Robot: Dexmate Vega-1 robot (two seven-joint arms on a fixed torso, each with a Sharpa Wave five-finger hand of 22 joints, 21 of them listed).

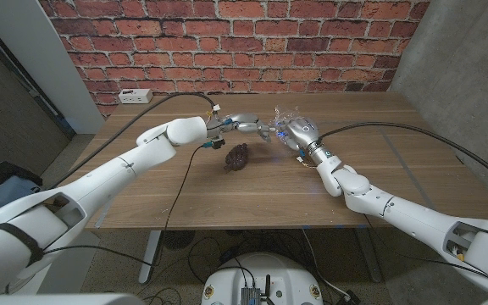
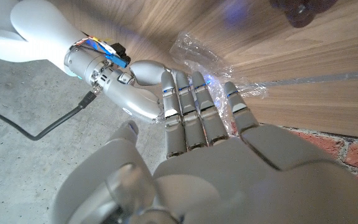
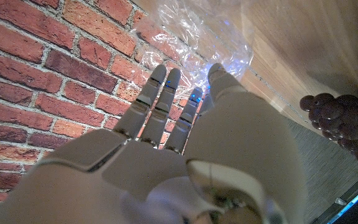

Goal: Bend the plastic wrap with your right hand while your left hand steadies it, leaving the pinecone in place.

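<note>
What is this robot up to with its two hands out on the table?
Both hands meet at a crumpled piece of clear plastic wrap near the far side of the wooden table. The left hand and the right hand reach to it from opposite sides, fingers against it; whether either actually grips it is hard to tell. A dark bunch of grapes sits alone just in front, untouched.
</note>
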